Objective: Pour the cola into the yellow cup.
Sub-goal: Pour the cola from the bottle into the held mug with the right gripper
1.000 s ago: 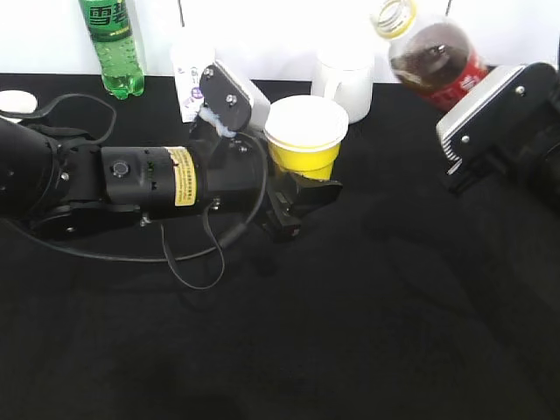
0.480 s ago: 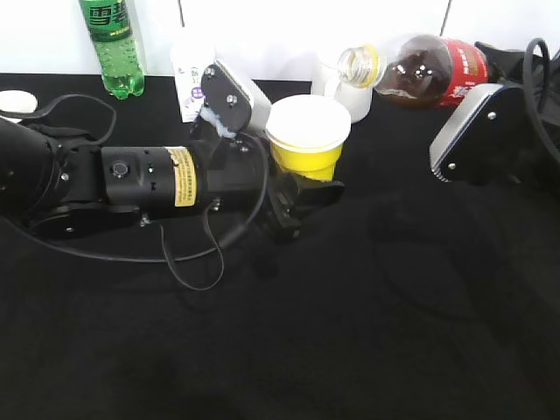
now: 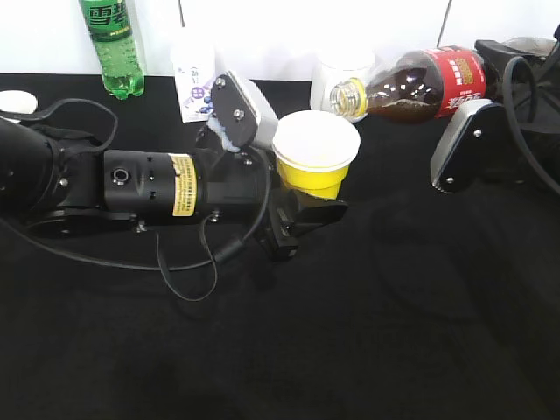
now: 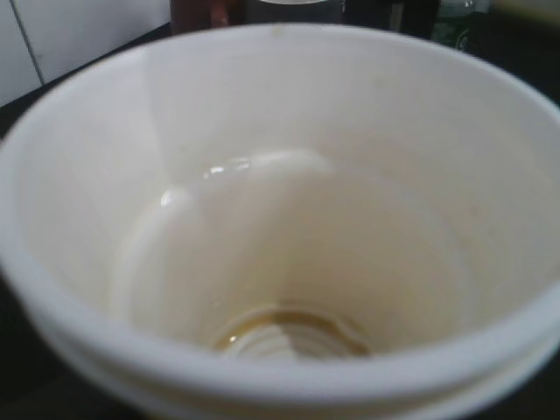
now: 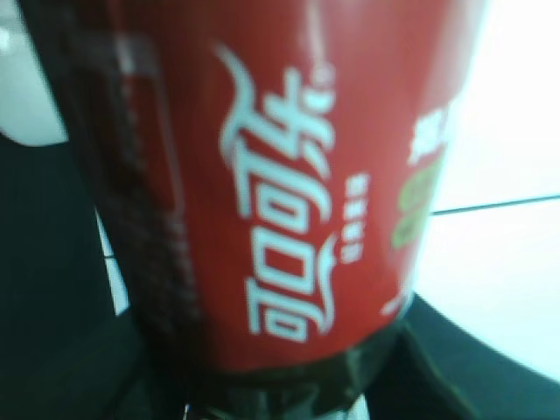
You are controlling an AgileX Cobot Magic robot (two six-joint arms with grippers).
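Note:
The yellow cup has a white rim and white inside. My left gripper is shut on its lower part and holds it upright above the black table. The left wrist view looks into the cup, where a thin ring of brown liquid lies at the bottom. The cola is tipped almost level, its open mouth with a yellow neck ring pointing left, just right of and above the cup's rim. My right gripper, in view at the bottle's base end, is shut on it; its red label fills the right wrist view.
A green soda bottle stands at the back left. A small white carton and a white mug stand along the back edge behind the cup. A white object lies at the far left. The table top is black.
The cola has tipped from upright-slanted to almost level and its mouth has come down toward the cup. The left gripper has shifted the cup slightly right.

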